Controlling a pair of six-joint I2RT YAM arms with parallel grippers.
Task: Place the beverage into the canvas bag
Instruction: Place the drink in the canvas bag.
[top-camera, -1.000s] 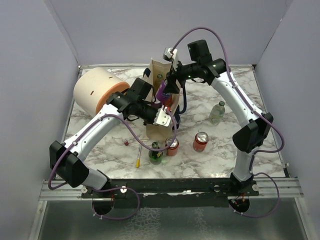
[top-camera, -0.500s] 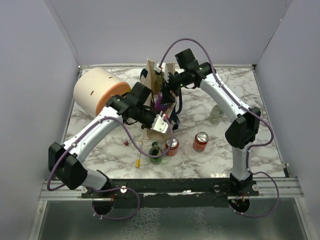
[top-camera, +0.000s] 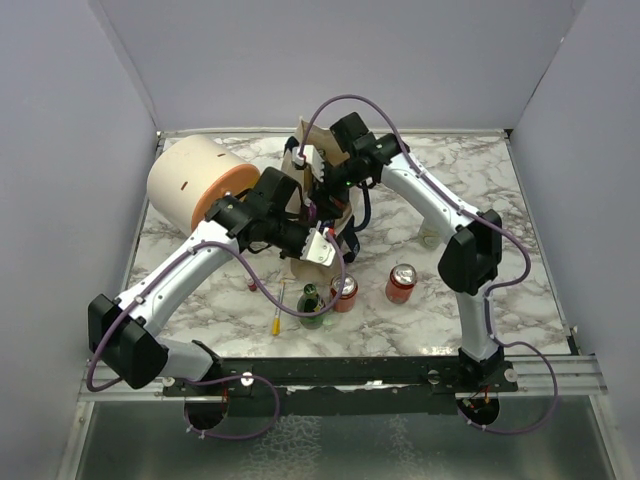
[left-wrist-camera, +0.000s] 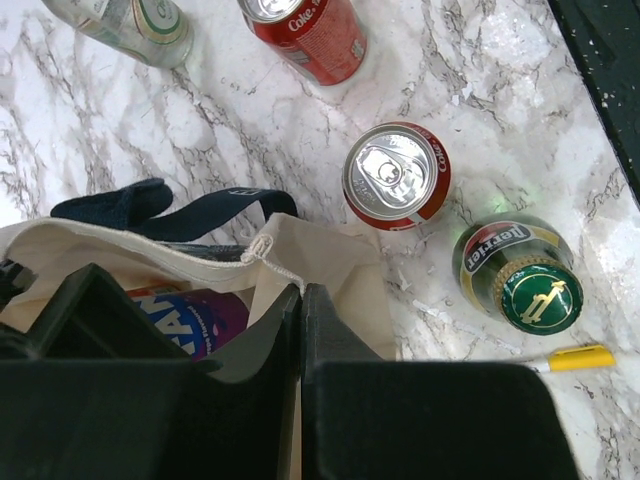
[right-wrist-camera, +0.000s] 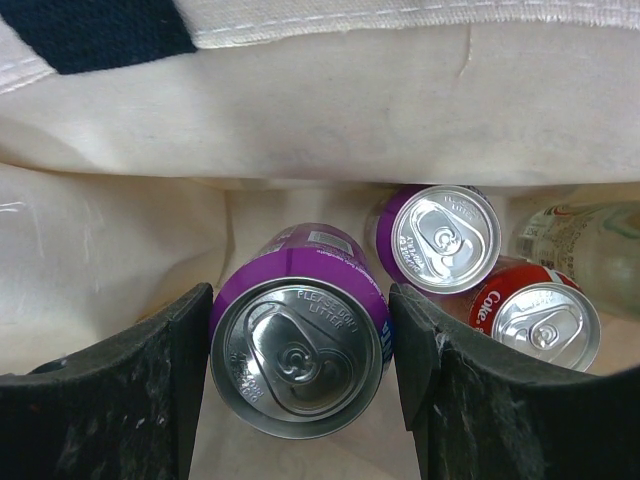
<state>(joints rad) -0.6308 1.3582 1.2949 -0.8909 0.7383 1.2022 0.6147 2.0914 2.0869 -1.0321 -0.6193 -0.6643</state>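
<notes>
nearest, at the front of the marble table (top-camera: 420, 320), a green glass bottle (left-wrist-camera: 518, 280) with a gold-edged green cap stands just beside a red cola can (left-wrist-camera: 396, 176), and a yellow pen (left-wrist-camera: 572, 357) lies close by. a second red can (top-camera: 401, 282) stands to the right, apart from them. just behind the first can the canvas bag (left-wrist-camera: 330, 262) stands upright, with a navy strap (left-wrist-camera: 190, 212) lying over its rim. the left gripper (left-wrist-camera: 302, 295) has its jaws pressed fully together on the bag's cream rim, pinching the cloth. farther in, the right gripper (right-wrist-camera: 300, 300) is down inside the bag's mouth. its jaws stand about a can's width apart and clamp the purple can (right-wrist-camera: 300, 345) on both sides, tilted inside the bag and still above its bottom. beyond it in the bag are another purple can (right-wrist-camera: 445, 240), a third red can (right-wrist-camera: 540, 320) and a clear bottle (right-wrist-camera: 585, 240). at the back left sits a cream-and-orange drum (top-camera: 190, 180).
</notes>
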